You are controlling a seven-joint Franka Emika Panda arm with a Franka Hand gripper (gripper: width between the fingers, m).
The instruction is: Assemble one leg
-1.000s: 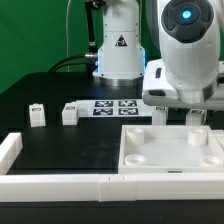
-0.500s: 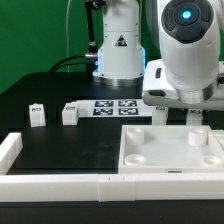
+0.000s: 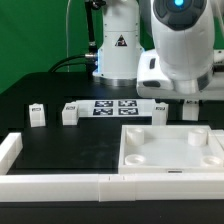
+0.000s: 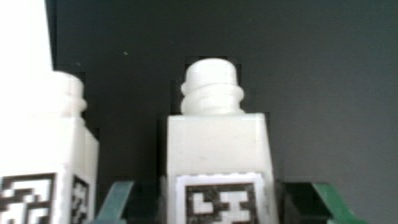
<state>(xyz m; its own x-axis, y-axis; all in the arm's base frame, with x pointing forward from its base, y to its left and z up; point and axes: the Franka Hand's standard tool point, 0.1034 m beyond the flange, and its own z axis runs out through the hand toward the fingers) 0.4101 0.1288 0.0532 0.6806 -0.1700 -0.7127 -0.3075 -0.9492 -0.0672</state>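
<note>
In the wrist view a leg (image 4: 219, 140), a white stubby block with a knobbed peg and a black-and-white tag, stands between my green fingertips (image 4: 121, 200). Dark gaps show on both sides of it, but my gripper (image 4: 221, 205) is closed on it. A second leg (image 4: 50, 150) stands right beside it. In the exterior view my gripper (image 3: 178, 112) hangs over the far right of the white panel (image 3: 150, 135), holding a leg (image 3: 197, 136) there. Two more legs (image 3: 37, 115) (image 3: 70, 113) stand on the black table at the exterior view's left.
The marker board (image 3: 113, 107) lies behind the panel, by the robot base (image 3: 118, 50). Long white rim bars (image 3: 60, 184) run along the front edge, with an upturned end at the exterior view's left (image 3: 8, 150).
The arm and hand have risen a little and shifted toward the exterior view's left. The held leg has risen with them; the other legs and panel have not moved.
</note>
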